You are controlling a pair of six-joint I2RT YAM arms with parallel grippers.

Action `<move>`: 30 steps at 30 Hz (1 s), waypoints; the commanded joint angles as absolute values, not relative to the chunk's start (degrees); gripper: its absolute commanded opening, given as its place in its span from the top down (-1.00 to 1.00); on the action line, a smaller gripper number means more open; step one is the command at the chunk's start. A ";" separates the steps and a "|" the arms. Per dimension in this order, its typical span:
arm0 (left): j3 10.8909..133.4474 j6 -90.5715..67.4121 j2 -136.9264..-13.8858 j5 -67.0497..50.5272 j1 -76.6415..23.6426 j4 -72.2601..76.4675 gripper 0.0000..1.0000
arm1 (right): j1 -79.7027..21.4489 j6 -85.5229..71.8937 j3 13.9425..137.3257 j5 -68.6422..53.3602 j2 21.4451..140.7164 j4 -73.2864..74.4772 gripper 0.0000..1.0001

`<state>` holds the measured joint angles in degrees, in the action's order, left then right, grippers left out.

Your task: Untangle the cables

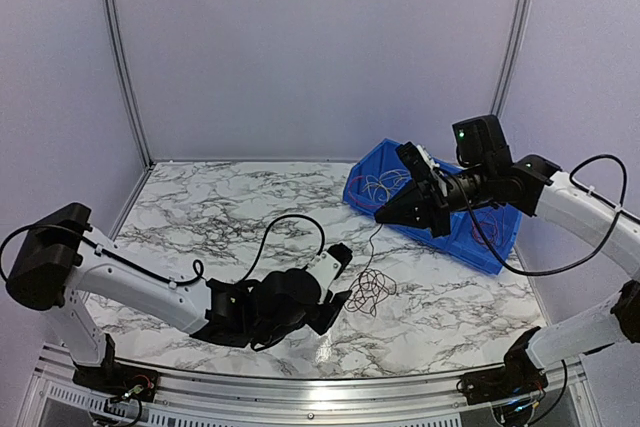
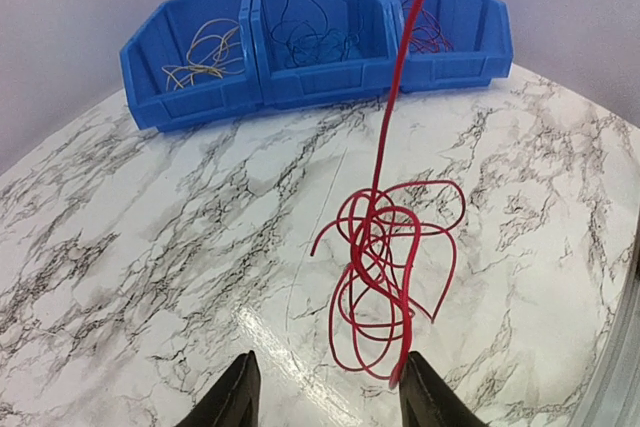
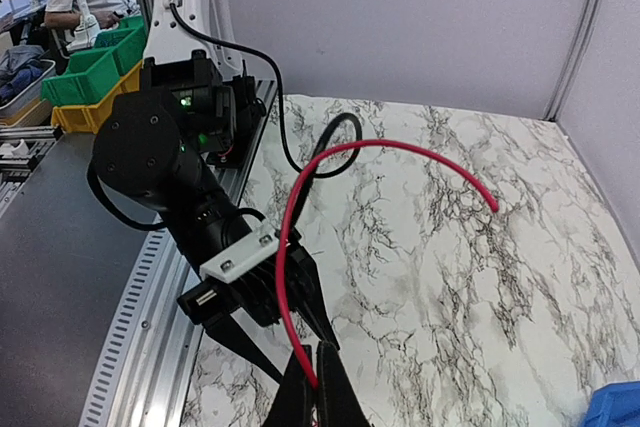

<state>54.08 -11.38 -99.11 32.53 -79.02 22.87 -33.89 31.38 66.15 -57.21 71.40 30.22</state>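
Observation:
A red cable hangs in a loose tangle [image 2: 385, 267] above the marble table, in front of my left gripper [image 2: 329, 359]. That gripper is open, and the lowest loop rests against its right fingertip [image 2: 412, 387]. One strand [image 2: 400, 77] rises from the tangle to my right gripper [image 1: 383, 215], which hangs above the table in front of the blue bin. The right gripper [image 3: 318, 349] is shut on the red cable [image 3: 288, 247], whose free end [image 3: 493, 207] arcs out past the jaws. In the top view the tangle [image 1: 370, 290] sits just right of the left gripper [image 1: 340, 303].
The blue bin [image 2: 200, 97] at the back has three compartments holding tan wires [image 2: 205, 52], dark blue wires [image 2: 315, 39] and red wires [image 2: 430, 29]. A thick black arm cable [image 1: 290, 222] loops over the table behind the left arm. Walls enclose the table.

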 commanded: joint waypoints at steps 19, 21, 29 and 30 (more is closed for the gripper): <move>45.57 -28.90 -104.94 36.75 -68.61 38.53 1.00 | -34.25 30.38 82.45 -53.75 68.76 38.16 1.00; 44.80 -28.16 -105.60 35.06 -68.47 40.12 0.96 | -34.11 30.83 86.31 -50.98 68.32 39.50 1.00; 38.28 -19.54 -105.01 23.49 -69.96 55.64 0.78 | -32.14 29.79 92.77 -41.80 69.37 39.17 1.00; 37.22 -19.38 -104.54 23.16 -69.97 57.68 0.84 | -31.88 29.49 92.59 -41.20 69.51 38.88 1.00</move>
